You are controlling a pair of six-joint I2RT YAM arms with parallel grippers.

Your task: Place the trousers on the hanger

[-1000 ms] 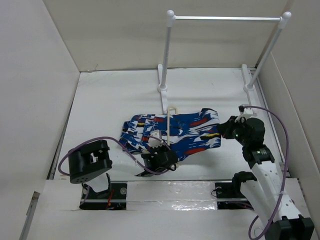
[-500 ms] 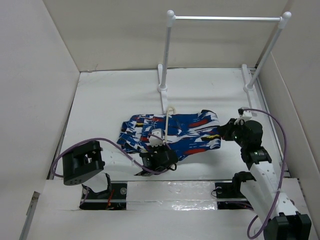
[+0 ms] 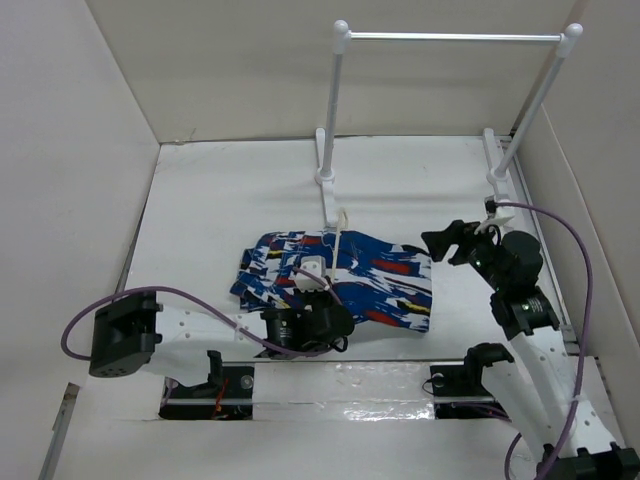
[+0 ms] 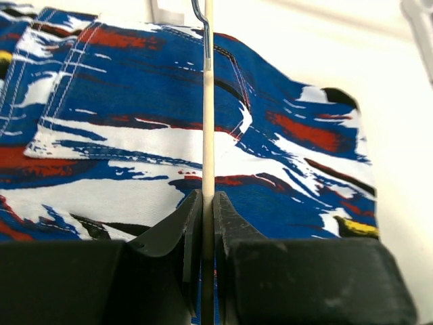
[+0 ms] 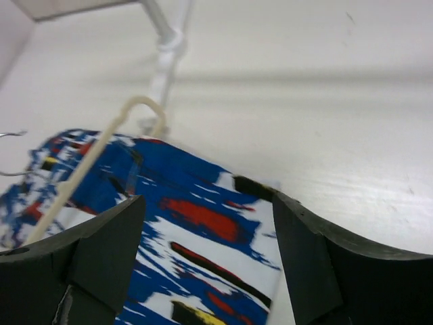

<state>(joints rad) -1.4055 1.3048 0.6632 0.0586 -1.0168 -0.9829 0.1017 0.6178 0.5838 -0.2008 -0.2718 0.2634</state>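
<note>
The left gripper [image 4: 208, 201] is clamped tight on the thin cream bar of the hanger [image 4: 208, 122]. The bar runs straight out from its jaws across the trousers [image 4: 115, 101], which lie spread on the table [image 3: 220, 190], and its far end reaches near a foot of the garment rail [image 3: 335, 110]. The right gripper [image 5: 206, 203] hangs over the trousers' right-hand end with its jaws spread wide, holding nothing.
</note>
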